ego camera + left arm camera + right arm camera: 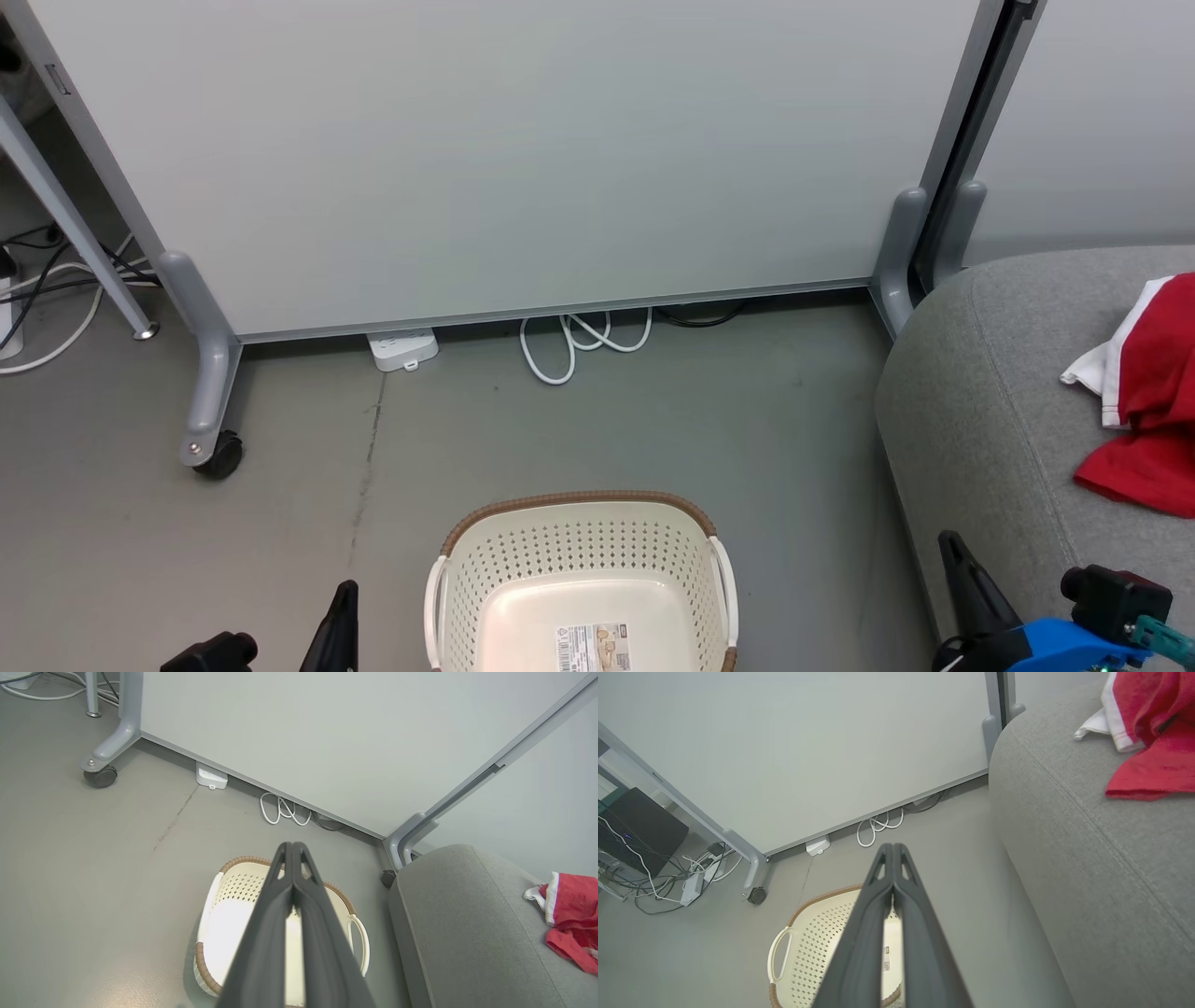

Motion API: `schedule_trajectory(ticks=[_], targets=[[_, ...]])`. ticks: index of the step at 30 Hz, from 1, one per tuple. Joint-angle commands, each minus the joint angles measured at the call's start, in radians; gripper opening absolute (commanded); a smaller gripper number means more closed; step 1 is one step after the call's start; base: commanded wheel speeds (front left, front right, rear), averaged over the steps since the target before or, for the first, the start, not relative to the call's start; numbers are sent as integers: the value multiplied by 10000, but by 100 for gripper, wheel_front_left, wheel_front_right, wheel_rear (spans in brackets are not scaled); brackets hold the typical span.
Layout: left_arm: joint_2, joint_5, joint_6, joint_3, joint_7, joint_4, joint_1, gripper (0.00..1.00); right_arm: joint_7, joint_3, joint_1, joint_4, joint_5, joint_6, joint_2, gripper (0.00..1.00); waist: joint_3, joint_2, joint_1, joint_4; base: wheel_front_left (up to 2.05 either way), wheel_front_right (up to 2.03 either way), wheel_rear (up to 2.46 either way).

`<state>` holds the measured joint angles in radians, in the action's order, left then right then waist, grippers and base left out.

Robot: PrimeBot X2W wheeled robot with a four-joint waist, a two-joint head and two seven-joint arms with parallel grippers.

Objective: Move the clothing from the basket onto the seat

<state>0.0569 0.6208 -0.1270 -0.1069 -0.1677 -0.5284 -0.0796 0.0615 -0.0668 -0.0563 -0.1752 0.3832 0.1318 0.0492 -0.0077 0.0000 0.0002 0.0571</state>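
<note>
The cream perforated basket [523, 569] [233, 891] [812, 938] stands on the floor at the bottom middle of the head view, its inside bare apart from a label. Red clothing [1153, 392] [572, 919] [1150, 732] with white trim lies crumpled on the grey seat [990, 401] [462, 924] [1087, 835] at the right. My left gripper [347, 597] [292, 848] hangs shut and holding nothing over the floor to the left of the basket. At the lower right, over the seat's front edge, my right gripper [954, 551] [890, 848] is also shut on nothing.
A pale wheeled partition [504, 159] stands behind the basket, with a caster [219, 457] at the left, a white power strip [403, 350] and a looped white cable [579, 341] at its foot. More cables and a dark box [640, 830] lie at the far left.
</note>
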Motion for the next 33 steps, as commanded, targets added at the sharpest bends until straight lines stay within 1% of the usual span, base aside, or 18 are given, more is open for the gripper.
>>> schedule_trajectory(ticks=[1,14,33], targets=[[53,276,-10,94,55,237,-201,0,5,-28,368,124,364,-3,16,0,1,0,-1,-4,0,0,0],[36,2057,-17,493,565,727,-238,0,100,-114,615,-23,2571,-5,16,0,14,0,-1,-74,0,0,0],[12,4354,-27,1004,1233,1364,-289,0,233,-225,941,-213,5411,-8,17,0,34,0,-1,-181,0,0,0]])
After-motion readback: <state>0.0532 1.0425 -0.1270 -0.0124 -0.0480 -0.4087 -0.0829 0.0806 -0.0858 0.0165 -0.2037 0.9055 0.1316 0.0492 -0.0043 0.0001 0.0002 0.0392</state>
